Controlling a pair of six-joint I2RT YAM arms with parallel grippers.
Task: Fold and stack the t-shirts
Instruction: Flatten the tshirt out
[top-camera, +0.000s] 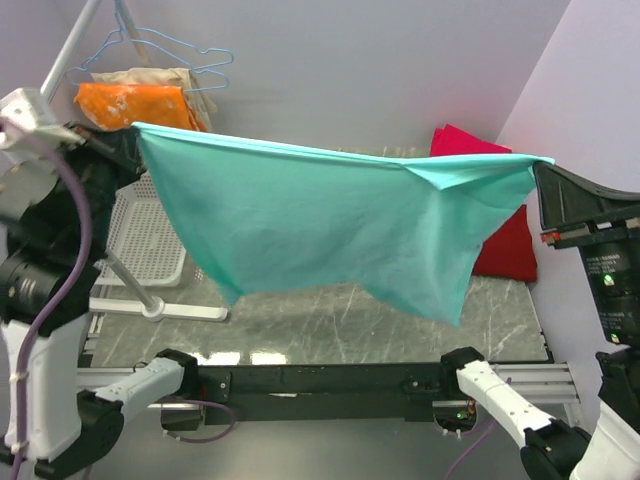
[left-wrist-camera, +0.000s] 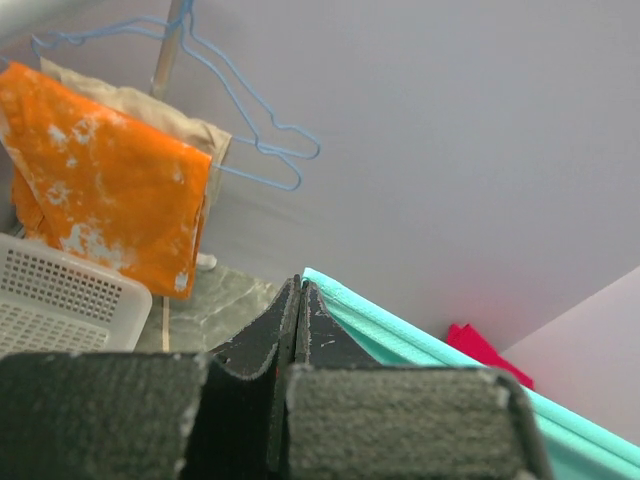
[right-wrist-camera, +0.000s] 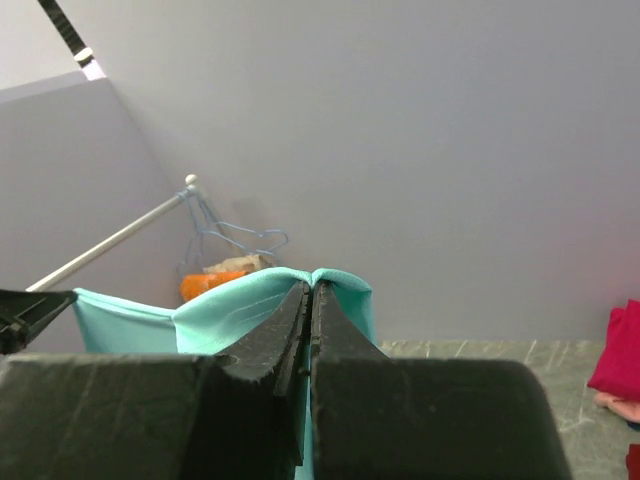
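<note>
A teal t-shirt (top-camera: 330, 225) hangs stretched in the air between both arms, well above the table. My left gripper (top-camera: 135, 130) is shut on its left top corner; in the left wrist view (left-wrist-camera: 300, 290) the teal hem (left-wrist-camera: 420, 345) runs off to the right. My right gripper (top-camera: 540, 165) is shut on its right top corner, and the cloth bunches over the tips in the right wrist view (right-wrist-camera: 310, 290). A dark red t-shirt (top-camera: 500, 235) lies folded at the table's right back, partly hidden by the teal one.
An orange white-blotched cloth (top-camera: 135, 105) and a beige cloth (top-camera: 165, 78) hang on a rack with blue hangers (top-camera: 175, 45) at the back left. A white slotted basket (top-camera: 140, 240) stands at the left. The rack's white foot (top-camera: 165, 308) lies on the grey marbled table (top-camera: 320, 320).
</note>
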